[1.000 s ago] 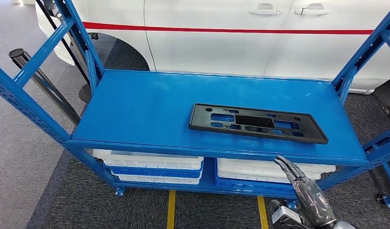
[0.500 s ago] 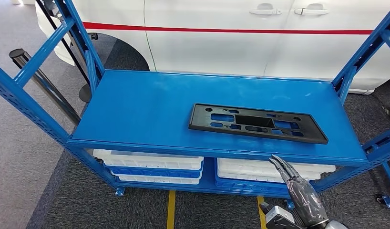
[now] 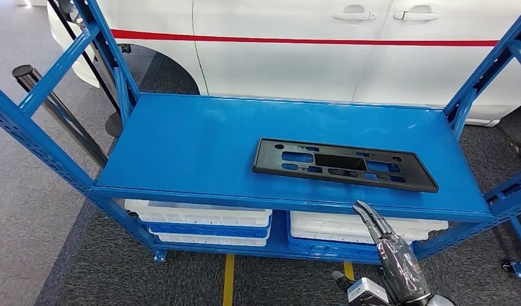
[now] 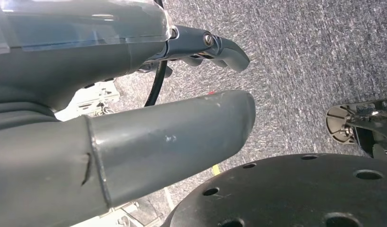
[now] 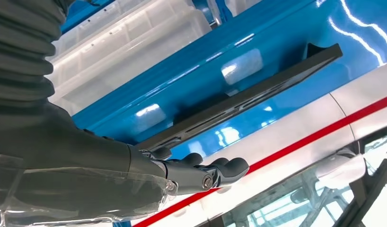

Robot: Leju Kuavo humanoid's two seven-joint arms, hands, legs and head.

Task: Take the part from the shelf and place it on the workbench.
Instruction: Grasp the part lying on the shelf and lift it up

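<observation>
A flat black plastic part (image 3: 344, 164) with several cut-outs lies on the blue shelf top (image 3: 194, 146), right of centre and near the front edge. My right hand (image 3: 392, 255) is raised below and in front of that edge. Its fingers are stretched out toward the part and hold nothing; the fingertips sit just short of the shelf's front lip. The right wrist view looks along the part (image 5: 248, 101) from its edge, beyond my right hand (image 5: 196, 172). My left hand (image 4: 111, 56) hangs over the grey carpet, thumb and fingers apart, holding nothing.
White and blue bins (image 3: 200, 220) are stacked on the lower shelf level. Blue uprights (image 3: 481, 70) frame both ends of the shelf. A white car (image 3: 309, 51) with a red stripe stands right behind it. Yellow lines (image 3: 228, 280) mark the carpet in front.
My right hand has moved a little left, its fingertips closer to the shelf's front edge. The part has not moved.
</observation>
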